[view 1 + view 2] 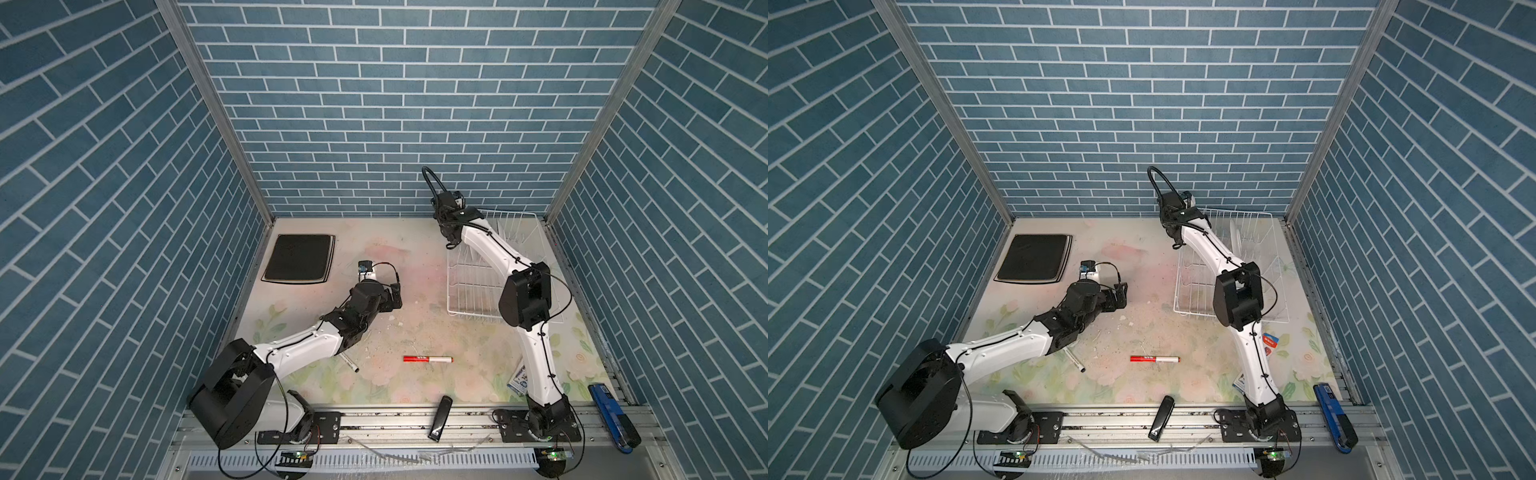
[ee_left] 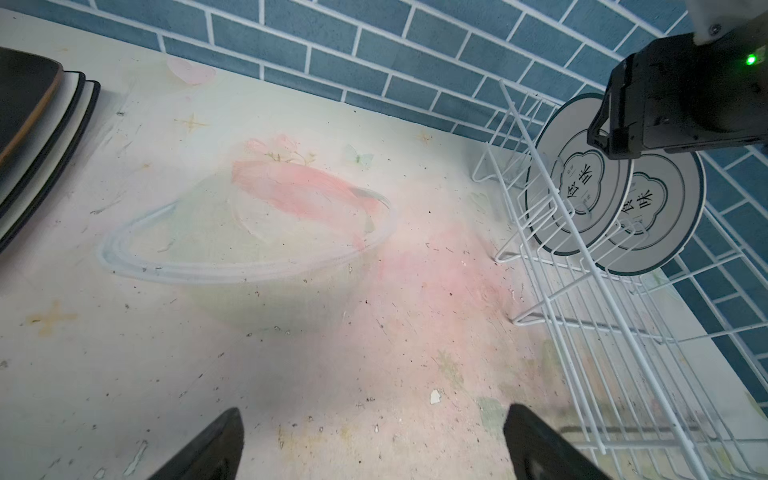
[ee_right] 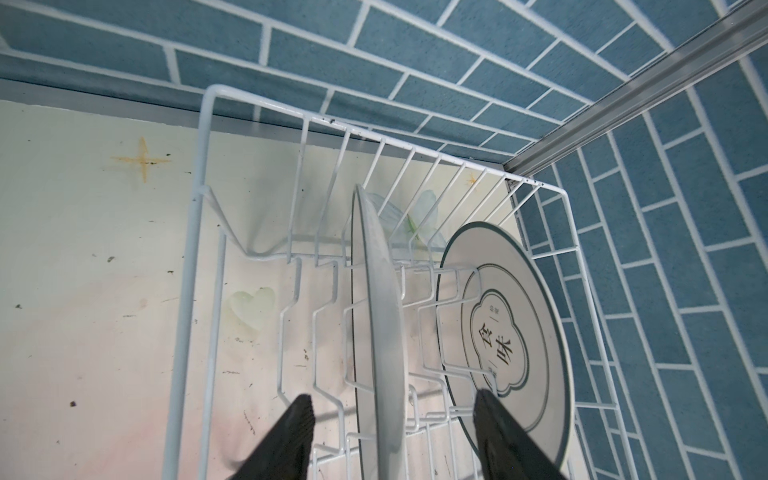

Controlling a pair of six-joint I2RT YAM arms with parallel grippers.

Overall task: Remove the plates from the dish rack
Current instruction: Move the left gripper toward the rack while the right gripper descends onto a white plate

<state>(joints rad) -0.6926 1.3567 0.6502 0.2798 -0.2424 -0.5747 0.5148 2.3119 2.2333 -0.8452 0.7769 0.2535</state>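
The white wire dish rack (image 1: 469, 286) (image 1: 1192, 286) stands at the back right of the table. Two round white plates with dark rims stand upright in it, the nearer plate (image 3: 382, 332) (image 2: 582, 195) edge-on and the second plate (image 3: 507, 324) (image 2: 660, 216) behind it. My right gripper (image 3: 393, 397) (image 1: 451, 245) hangs over the rack, open, its fingers on either side of the nearer plate's rim with gaps on both sides. A stack of square plates (image 1: 299, 257) (image 2: 37, 124), a black one on top, lies at the back left. My left gripper (image 2: 376, 409) (image 1: 395, 295) is open over bare table.
A red marker (image 1: 428, 358) lies near the table's front middle, and a pen (image 1: 351, 365) pokes out under my left arm. A black bar (image 1: 440, 417) and a blue tool (image 1: 615, 415) rest on the front rail. Tiled walls close in the back and sides.
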